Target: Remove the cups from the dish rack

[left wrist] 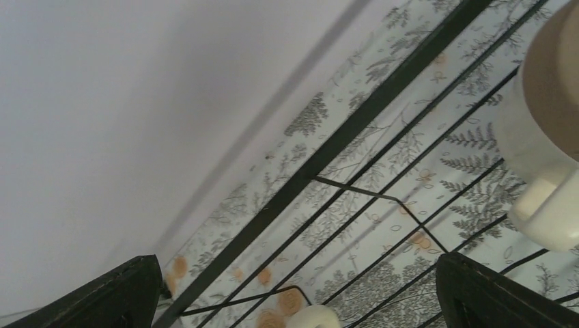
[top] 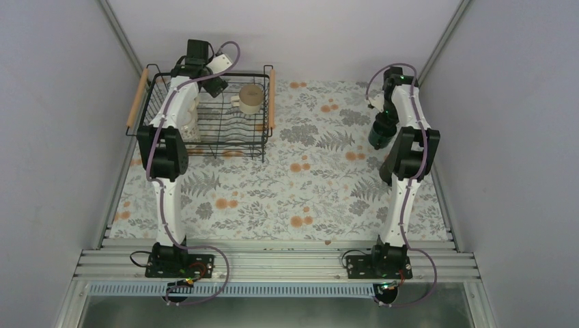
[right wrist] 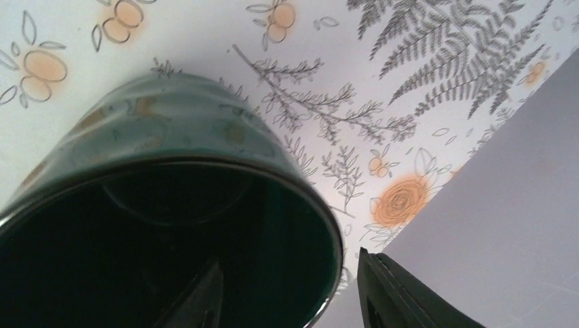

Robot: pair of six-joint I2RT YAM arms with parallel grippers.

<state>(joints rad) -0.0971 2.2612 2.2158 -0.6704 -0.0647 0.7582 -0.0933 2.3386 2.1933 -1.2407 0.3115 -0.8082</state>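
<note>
The left arm reaches up the left of the overhead view and bends over the dish rack, its wrist above the rack's far side. The left claw hangs wide, its two dark fingers at the bottom corners of its own camera's view, with nothing between them but black wire, part of a pale mug and the cloth beneath. The right arm rises on the right and folds back, so that the right claw points down at the green mug. One finger sits inside the mug and the other outside its wall – both stand a little off the rim, a loose, part-open straddle rather than a grip.

The green mug stands upright at the right side of the cloth, well apart from the rack. The cream mug sits inside the rack near its right handle, and a pale mug shows in the rack too, mostly hidden behind the left arm.

The tablecloth is white, printed with grey ferns and orange flowers. Plain pale walls close in on three sides, and ribbed metal rails carry the arm bases at the bottom of the frame.

The rack is thin black wire – rectangular, with light wooden bar handles. The green mug is glossy, with a dark inside and a thin bright rim. The cream mug is smooth and matte.
</note>
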